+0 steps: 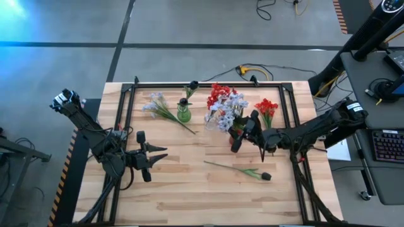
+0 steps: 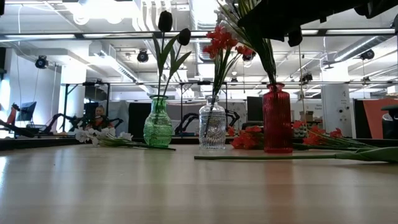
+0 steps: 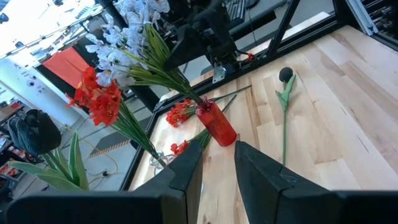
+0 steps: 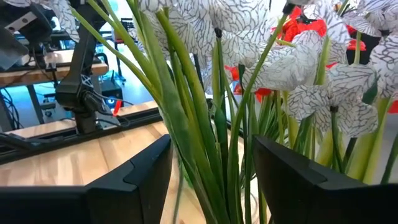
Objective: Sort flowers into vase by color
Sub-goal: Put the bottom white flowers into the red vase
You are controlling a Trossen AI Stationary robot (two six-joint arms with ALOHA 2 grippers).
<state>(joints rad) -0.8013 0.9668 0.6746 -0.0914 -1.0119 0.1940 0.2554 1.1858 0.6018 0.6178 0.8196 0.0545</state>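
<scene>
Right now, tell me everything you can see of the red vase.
The red vase is ribbed, translucent glass by its look, with a narrow neck. It stands upright near the table's far side, right of the clear vase. It holds the pale blue-white spray, whose green stems sit between the right end effector's fingers.

Light wooden table (image 1: pixel 189 189) spreads beneath the right gripper (image 1: pixel 243 133), edged by a black metal frame (image 1: pixel 208 84). Beyond the gripper, past the table's far edge, lies a yellow cable (image 1: pixel 247 69) on grey floor. Well behind the gripper, off the table, sits a keyboard (image 1: pixel 386 145). A seated person (image 2: pixel 99 115) shows far off in the room.
</scene>
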